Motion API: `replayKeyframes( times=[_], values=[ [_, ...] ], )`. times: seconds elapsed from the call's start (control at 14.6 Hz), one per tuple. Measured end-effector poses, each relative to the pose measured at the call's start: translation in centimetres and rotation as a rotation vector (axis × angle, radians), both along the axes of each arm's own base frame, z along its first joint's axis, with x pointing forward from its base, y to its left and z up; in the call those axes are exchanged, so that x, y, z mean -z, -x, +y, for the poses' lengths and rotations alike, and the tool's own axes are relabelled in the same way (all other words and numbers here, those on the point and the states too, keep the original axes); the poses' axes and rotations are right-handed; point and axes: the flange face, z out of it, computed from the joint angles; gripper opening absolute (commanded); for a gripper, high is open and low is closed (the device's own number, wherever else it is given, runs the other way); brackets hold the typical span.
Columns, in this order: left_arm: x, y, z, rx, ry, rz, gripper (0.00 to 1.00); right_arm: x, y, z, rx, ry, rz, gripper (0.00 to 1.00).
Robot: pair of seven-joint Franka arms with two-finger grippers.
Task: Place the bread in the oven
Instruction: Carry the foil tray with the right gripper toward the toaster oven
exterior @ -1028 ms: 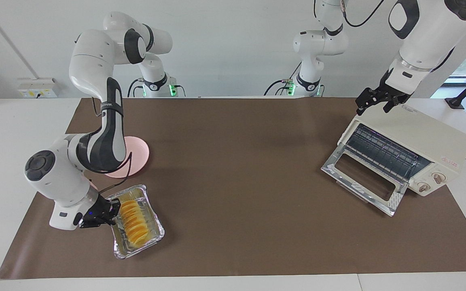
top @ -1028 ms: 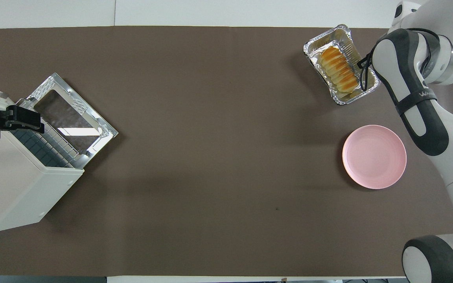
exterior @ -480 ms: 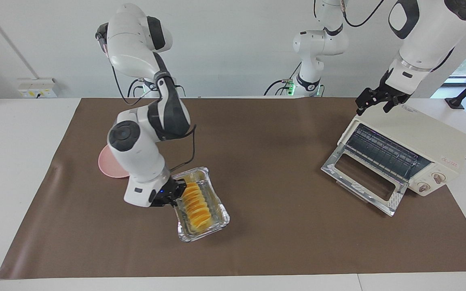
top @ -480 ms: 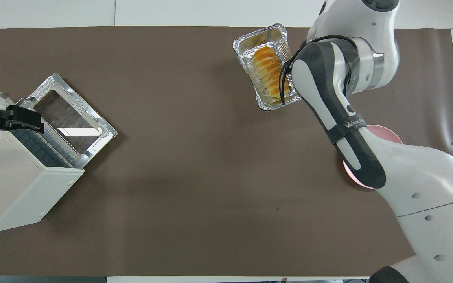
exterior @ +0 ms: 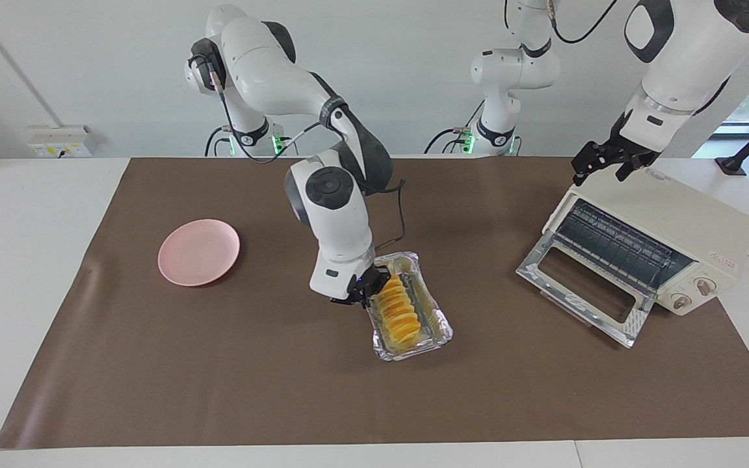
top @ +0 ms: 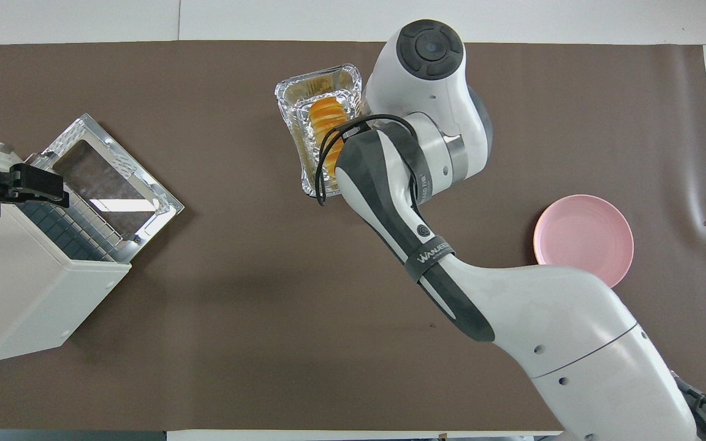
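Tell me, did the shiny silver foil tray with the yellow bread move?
Yes. The silver foil tray, gripped by the right gripper, has travelled away from the round pink plate toward the open cream-white toaster oven.

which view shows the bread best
The facing view: the bread lies fully visible in the foil tray, with its ridged slices clear. The right gripper is shut on the tray's edge. In the overhead view the right arm and its cable cover part of the loaf.

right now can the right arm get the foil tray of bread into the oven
Probably yes: the oven door hangs open with bare mat between, and the right pincer is shut on the foil tray rim. The left pincer over the oven's top might crowd it.
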Motion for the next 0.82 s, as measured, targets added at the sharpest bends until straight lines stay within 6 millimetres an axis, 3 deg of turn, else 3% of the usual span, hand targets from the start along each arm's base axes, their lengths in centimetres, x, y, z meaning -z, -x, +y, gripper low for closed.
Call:
replayKeyframes(
  times=[0.14, 0.41, 0.82],
  values=[
    [0.0, 0.0, 0.0, 0.0, 0.0, 0.0, 1.0, 0.7, 0.8, 3.0, 0.0, 0.012, -0.021, 0.0],
    [0.0, 0.0, 0.0, -0.001, 0.0, 0.0, 1.0, 0.1, 2.8, 8.3, -0.013, -0.011, -0.058, 0.0],
    [0.0, 0.0, 0.0, -0.001, 0.0, -0.003, 1.0, 3.1, 4.8, 13.7, -0.01, -0.026, -0.062, 0.0]
  ],
)
